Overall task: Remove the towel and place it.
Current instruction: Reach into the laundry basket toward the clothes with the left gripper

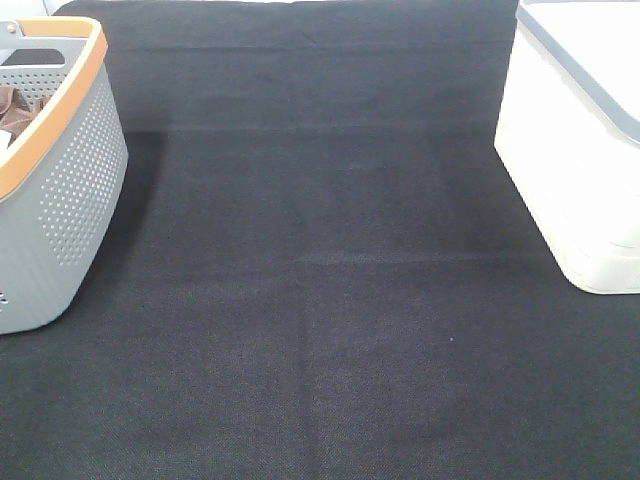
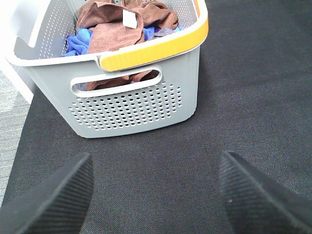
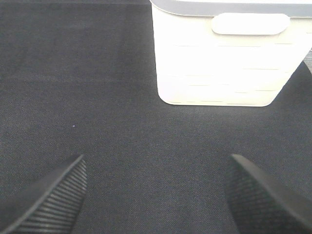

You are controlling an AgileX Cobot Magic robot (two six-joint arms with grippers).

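Observation:
The reddish-brown towel [image 2: 117, 29] with a small white tag lies crumpled on top of other cloths in a grey perforated basket [image 2: 131, 107] with an orange rim. A corner of it shows in the exterior view [image 1: 15, 110] at the far left. My left gripper [image 2: 153, 195] is open and empty, over the black mat, short of the basket's end wall. My right gripper [image 3: 156, 197] is open and empty, facing a white bin [image 3: 229, 58]. Neither gripper shows in the exterior view.
The grey basket [image 1: 60, 190] stands at the left edge and the white bin [image 1: 570, 150] with a grey rim at the right edge of a black mat [image 1: 320, 300]. Blue cloths [image 2: 78, 41] lie under the towel in the basket.

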